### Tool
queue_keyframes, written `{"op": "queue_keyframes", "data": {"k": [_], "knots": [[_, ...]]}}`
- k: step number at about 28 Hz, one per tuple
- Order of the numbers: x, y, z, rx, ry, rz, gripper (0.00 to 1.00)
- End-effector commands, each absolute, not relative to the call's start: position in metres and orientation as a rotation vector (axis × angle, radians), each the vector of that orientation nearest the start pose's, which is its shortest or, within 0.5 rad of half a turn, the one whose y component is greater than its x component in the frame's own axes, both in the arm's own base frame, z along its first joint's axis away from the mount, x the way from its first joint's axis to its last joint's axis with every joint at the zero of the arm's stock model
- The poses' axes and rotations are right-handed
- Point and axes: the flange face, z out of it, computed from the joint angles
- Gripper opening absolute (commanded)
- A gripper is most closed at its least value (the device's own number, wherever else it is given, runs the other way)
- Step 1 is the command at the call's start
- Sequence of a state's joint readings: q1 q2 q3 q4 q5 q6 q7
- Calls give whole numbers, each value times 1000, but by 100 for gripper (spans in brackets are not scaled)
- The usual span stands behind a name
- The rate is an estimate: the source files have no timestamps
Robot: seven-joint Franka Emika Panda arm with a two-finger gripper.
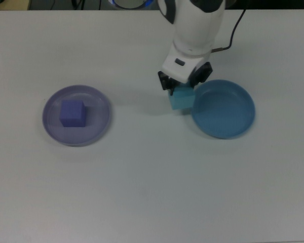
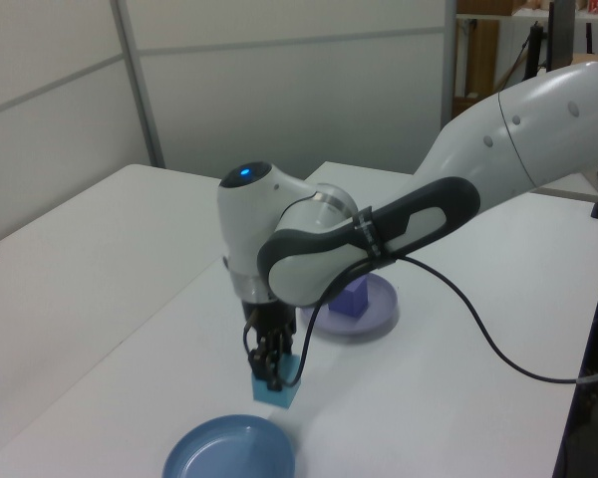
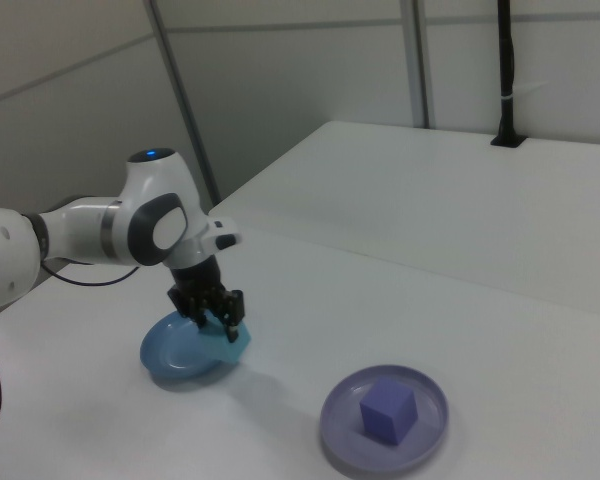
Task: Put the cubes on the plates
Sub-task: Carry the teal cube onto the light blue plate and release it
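In the top view, the white table (image 1: 142,192) carries two plates well apart: the lavender plate (image 1: 77,133) toward the top view's left, with the purple cube (image 1: 72,113) sitting inside it a little left of centre, and the blue plate (image 1: 224,109) toward the top view's right, with nothing in it. The arm (image 1: 195,30) reaches down from the upper edge, and its tool (image 1: 181,88) is clamped on the turquoise cube (image 1: 182,98), which hangs just at the blue plate's left rim, partly overlapping it, with a faint shadow on the table to the cube's left. In the left view, the tool (image 2: 270,370) points straight down with its dark fingers pressed against the sides of the turquoise cube (image 2: 277,387); the cube is lifted clear of the table, above and just behind the blue plate (image 2: 228,453) at the bottom edge, while the lavender plate (image 2: 379,311) with the purple cube (image 2: 350,298) lies farther back, partly hidden by the arm. In the right view, the tool (image 3: 216,312) holds the turquoise cube (image 3: 230,343) tilted over the right rim of the blue plate (image 3: 175,357), and the lavender plate (image 3: 384,445) with the purple cube (image 3: 388,409) on it lies near the lower right.
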State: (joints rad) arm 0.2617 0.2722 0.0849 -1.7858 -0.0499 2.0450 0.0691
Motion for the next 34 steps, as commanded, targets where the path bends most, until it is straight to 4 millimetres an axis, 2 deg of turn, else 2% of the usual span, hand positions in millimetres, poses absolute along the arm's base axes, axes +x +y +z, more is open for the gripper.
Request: {"op": "queue_keyframes", "data": {"k": [1, 6, 8, 11, 13, 15, 19, 24, 26, 29, 30, 34], "knots": [[587, 252, 391, -3137, -476, 17, 20], [582, 277, 388, -3123, -490, -33, 22], [583, 282, 388, -3118, -489, -61, 27], [584, 290, 384, -3110, -486, -102, 54], [585, 291, 381, -3115, -495, -106, 69], [585, 290, 380, -3120, -487, -106, 100], [584, 289, 385, -3128, -440, -102, 100], [580, 283, 404, -3148, -321, -107, 100], [575, 275, 420, -3166, -288, -81, 100], [571, 252, 446, -3193, -246, -51, 100], [571, 231, 464, -3208, -199, -43, 100], [566, 195, 500, -3217, -119, -49, 100]]}}
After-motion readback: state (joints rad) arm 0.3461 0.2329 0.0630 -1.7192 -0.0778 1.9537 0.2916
